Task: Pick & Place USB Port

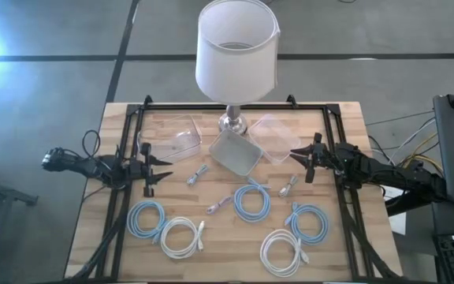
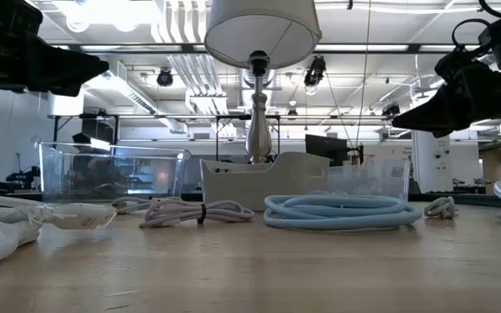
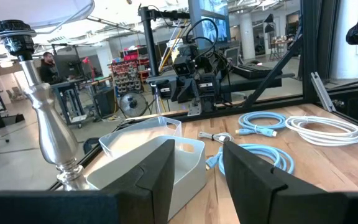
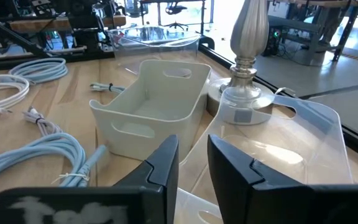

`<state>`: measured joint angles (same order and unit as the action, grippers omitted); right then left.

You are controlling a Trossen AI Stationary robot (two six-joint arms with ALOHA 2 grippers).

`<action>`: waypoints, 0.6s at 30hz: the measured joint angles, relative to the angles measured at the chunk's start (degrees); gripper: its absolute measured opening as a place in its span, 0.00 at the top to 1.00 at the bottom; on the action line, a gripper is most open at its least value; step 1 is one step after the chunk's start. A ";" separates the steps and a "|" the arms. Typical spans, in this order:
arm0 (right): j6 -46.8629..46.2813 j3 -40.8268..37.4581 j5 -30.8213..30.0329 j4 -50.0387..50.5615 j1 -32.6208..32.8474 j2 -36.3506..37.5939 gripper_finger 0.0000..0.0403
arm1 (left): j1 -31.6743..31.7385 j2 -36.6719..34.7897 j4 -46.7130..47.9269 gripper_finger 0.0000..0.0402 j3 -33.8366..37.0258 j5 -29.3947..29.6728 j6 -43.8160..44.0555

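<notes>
USB cables (image 1: 198, 175) are just lying loose on the wooden table (image 1: 353, 118), short ones near the grey bin (image 1: 235, 152), coiled blue and white ones closer in. Left gripper (image 1: 158, 171) and right gripper (image 1: 299, 155) both hover empty, fingers slightly apart.

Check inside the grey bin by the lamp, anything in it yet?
Nothing visible inside the grey bin: the right wrist view shows bare inner walls and floor. The high view agrees. The floor strip behind the near wall is hidden in the wrist view.
</notes>
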<state>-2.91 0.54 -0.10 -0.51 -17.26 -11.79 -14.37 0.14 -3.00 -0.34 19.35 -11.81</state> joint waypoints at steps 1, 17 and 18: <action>0.08 0.02 0.00 0.00 0.01 0.00 0.79 | -0.01 0.00 0.01 0.65 0.00 -0.01 0.00; 0.06 0.00 0.00 -0.17 0.01 0.02 0.83 | -0.01 0.11 -2.69 0.65 0.00 0.00 0.02; -0.65 0.00 0.01 -0.39 0.00 0.01 0.83 | 0.00 0.11 -2.93 0.65 0.00 0.00 0.02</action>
<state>-3.56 0.54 -0.09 -0.90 -17.26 -11.78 -14.37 0.25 -5.93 -0.34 19.35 -11.79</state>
